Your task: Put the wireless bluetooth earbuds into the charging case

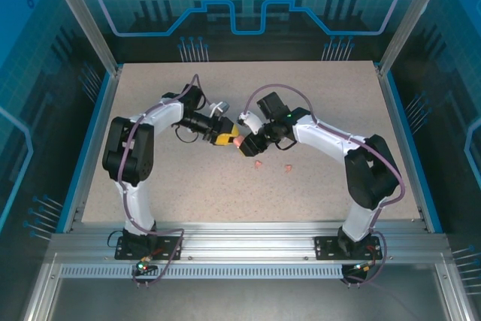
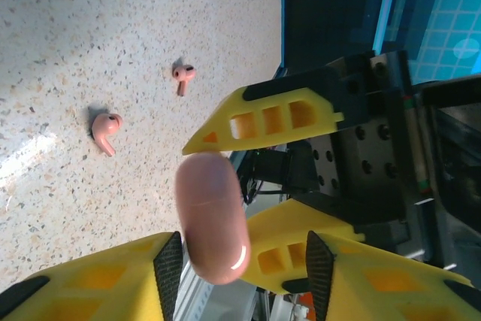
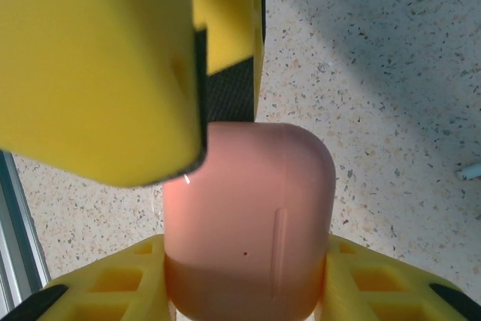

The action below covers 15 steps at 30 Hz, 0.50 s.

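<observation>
The right gripper [image 3: 248,280] is clamped on the charging case [image 3: 248,208]. Its yellow fingers [image 3: 105,287] bear on the lower flanks from both sides and hold the case off the table [image 1: 203,201]. The left gripper [image 2: 244,264] faces it from the opposite side. Its jaws stand narrowed around the free upper end of the case, with the black pads [image 2: 168,264] close to the shell, but I cannot tell whether they actually bear on it. From above, the two grippers stand tip to tip at mid-table with the case between them.

The case is a smooth, glossy pebble of salmon-pink plastic with rounded corners. Its broad face carries a slim groove and a pin-sized dot, and edge-on it reads as a narrow capsule. No raised lid is visible, so it appears shut.

The fingers are matte yellow with lattice cut-outs, faced with dark textured pads. One salmon-pink earbud [image 2: 105,130] and a second earbud [image 2: 183,74] lie loose on the table, near each other and apart from the case. Each is a small bulb on a short stem. The table surface is matte, beige and speckled like stone.

Judged status: early. No earbud is seated. The case has yet to be opened, and each earbud picked up and inserted.
</observation>
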Available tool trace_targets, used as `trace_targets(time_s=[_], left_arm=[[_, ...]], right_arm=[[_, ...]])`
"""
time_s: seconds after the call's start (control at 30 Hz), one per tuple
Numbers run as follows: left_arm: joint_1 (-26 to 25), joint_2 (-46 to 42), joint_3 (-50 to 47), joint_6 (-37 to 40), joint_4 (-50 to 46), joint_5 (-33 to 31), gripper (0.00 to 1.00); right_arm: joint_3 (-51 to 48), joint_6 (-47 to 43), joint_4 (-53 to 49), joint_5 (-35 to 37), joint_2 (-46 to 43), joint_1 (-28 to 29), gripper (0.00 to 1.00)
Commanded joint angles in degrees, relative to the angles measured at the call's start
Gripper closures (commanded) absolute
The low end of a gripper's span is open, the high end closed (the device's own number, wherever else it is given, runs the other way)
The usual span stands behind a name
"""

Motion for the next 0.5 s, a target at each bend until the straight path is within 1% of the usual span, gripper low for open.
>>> trace_targets(time_s=[0.0,0.07,0.33,0.47], left_arm=[[-1.3,1.7,2.4,5.1,-6.7,2.3,0.52],[-1.7,2.3,3.1,5.7,-7.9,2.2,0.52],[-2.2,3.3,4.9,8.2,-10.8,2.2,0.58],[-2.1,3.6,5.2,9.1,-12.0,2.1,0.59]], right_arm=[[0.2,-1.0,0.4,0.0,-1.9,-0.1,0.62],[0.5,-1.0,0.3,-0.1,-1.7,-0.1,0.62],[1.3,-1.5,-0.3,0.5,-1.3,0.2,0.62],[1.4,-1.5,-0.4,0.5,-1.2,0.2,0.62]])
